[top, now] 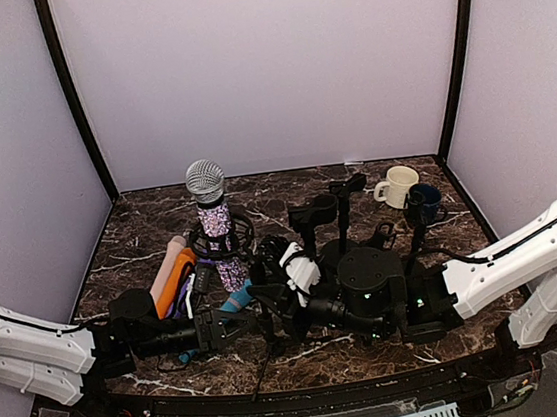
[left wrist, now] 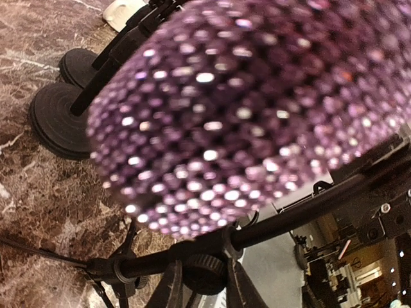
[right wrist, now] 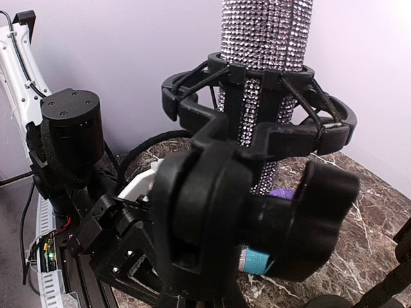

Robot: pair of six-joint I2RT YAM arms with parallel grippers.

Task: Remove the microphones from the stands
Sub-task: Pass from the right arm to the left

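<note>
Finding: the rhinestone microphone (top: pixel 212 211) stands upright in the black shock mount (right wrist: pixel 270 128) on the stand (left wrist: pixel 289 215), left of centre on the marble surface (top: pixel 139 224).

The left tool (left wrist: pixel 204 294) has its fingers set close about the stand's knob (left wrist: pixel 207 269) below the mount, apparently pinching it. The right tool (top: pixel 265 268) has its fingers apart around the stand's joint just below the mount, and no hold on anything can be confirmed.

Recommendation: brace the stand low, grip the microphone body above the ring, and draw straight up along its axis. A sideways pull risks tipping the stand.
</note>
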